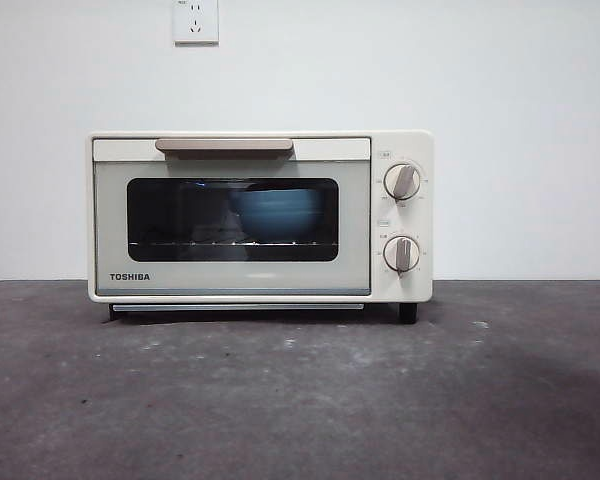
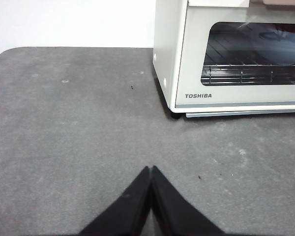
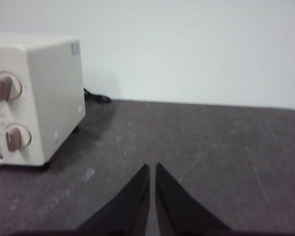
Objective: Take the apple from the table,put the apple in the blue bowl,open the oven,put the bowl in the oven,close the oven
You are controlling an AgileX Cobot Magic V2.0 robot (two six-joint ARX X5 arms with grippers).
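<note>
Oven point(image 1: 260, 216), a cream-white Toshiba toaster oven, stands at the far middle of the desk point(image 1: 300, 400), door shut with its beige handle point(image 1: 224, 145) up. Behind the dark window the matte blue bowl point(image 1: 277, 211) rests on the wire rack point(image 1: 230, 243); the apple cannot be made out. Left gripper point(image 2: 151, 169) and right gripper point(image 3: 152, 167) hang nearer, jaws pressed together and empty, apparently parked because the task looks complete.

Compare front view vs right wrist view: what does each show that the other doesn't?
Front only: the oven's closed door, handle, window with the blue bowl on the rack inside, and a wall socket.
Right wrist only: the right gripper, jaws together above the table, the oven's side panel and a black cord.
Both: the two knobs, table, white wall.
</note>
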